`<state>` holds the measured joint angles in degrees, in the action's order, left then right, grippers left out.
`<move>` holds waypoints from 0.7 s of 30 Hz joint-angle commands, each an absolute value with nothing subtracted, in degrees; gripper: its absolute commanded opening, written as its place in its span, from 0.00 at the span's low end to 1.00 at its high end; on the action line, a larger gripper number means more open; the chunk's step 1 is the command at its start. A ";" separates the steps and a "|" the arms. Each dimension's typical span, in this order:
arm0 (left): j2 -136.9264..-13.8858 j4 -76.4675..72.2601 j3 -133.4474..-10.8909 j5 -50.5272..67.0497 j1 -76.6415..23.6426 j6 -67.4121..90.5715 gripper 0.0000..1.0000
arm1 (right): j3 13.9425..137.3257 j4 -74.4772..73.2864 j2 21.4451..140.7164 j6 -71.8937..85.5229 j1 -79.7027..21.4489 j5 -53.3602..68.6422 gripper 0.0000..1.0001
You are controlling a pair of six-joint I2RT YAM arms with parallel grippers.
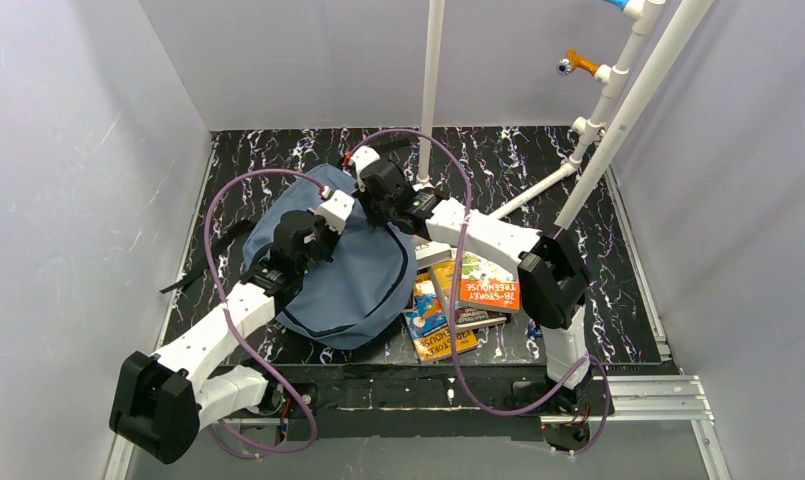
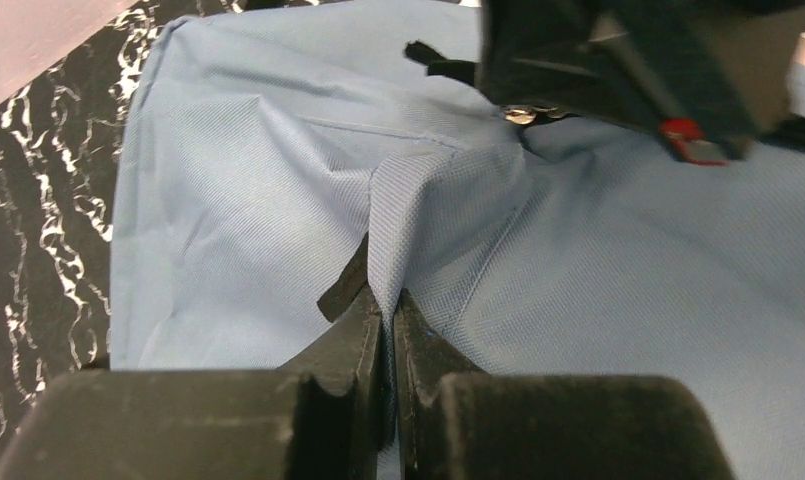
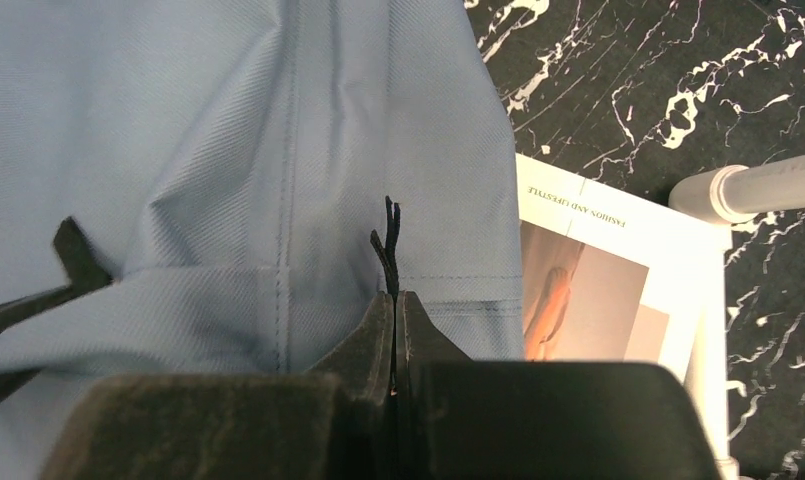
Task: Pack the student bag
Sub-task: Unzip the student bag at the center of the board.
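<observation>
On bench, student bag slumped, opening hidden under both arms. Left tool pinches a fold of its fabric. Right tool clamped on black cord; books right of bag partly covered

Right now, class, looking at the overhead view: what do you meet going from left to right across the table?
Loose black strap → student bag → pile of books → white pipe frame.
</observation>
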<state>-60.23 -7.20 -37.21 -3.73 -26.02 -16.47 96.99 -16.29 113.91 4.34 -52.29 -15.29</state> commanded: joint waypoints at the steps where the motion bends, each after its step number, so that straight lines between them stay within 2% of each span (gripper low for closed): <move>1: -61.03 -9.20 -41.19 -16.35 -25.53 -15.97 0.00 | 92.33 -8.62 106.03 10.20 -52.27 -19.33 0.01; 9: -61.49 -8.53 -41.93 -20.16 -25.57 -15.09 0.00 | 79.28 5.50 98.19 19.52 -51.91 -17.31 0.01; 21: -60.72 -8.46 -41.60 -19.61 -25.54 -14.34 0.00 | 78.43 7.78 99.33 18.77 -50.63 -9.38 0.01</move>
